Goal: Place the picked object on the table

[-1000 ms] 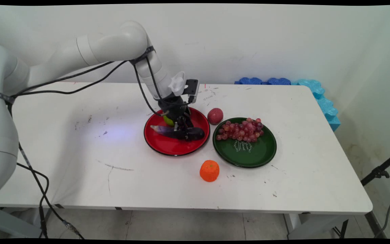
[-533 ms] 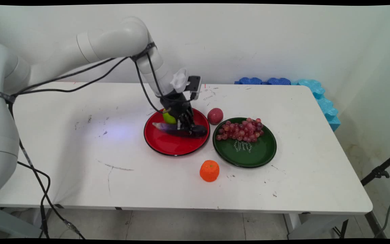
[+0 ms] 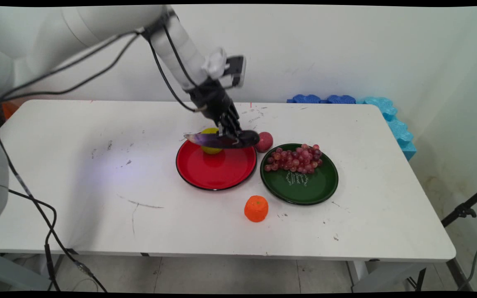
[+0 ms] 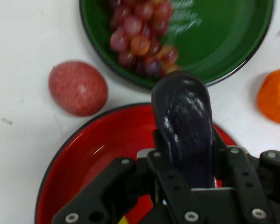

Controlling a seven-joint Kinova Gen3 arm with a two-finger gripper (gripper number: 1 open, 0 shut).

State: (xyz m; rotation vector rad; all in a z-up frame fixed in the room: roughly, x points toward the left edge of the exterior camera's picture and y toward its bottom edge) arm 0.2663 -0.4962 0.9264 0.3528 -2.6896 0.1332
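My gripper point(image 3: 231, 135) is shut on a dark purple eggplant point(image 3: 222, 140), holding it level in the air above the far rim of the red plate point(image 3: 213, 174). In the hand view the eggplant point(image 4: 184, 126) sticks out between my fingers point(image 4: 231, 161) over the red plate point(image 4: 93, 154). A yellow-green fruit point(image 3: 210, 148) rests on the red plate, partly hidden behind the eggplant. A reddish round fruit point(image 3: 265, 142) lies on the table just right of the eggplant's thick end.
A green plate point(image 3: 304, 188) with a bunch of red grapes point(image 3: 294, 159) stands right of the red plate. An orange fruit point(image 3: 256, 208) lies nearer the front edge. Blue foam pieces point(image 3: 387, 114) line the table's far right corner.
The gripper has risen from the red plate with the eggplant in it, lifting it off the plate and slightly back. The yellow-green fruit stays on the plate.
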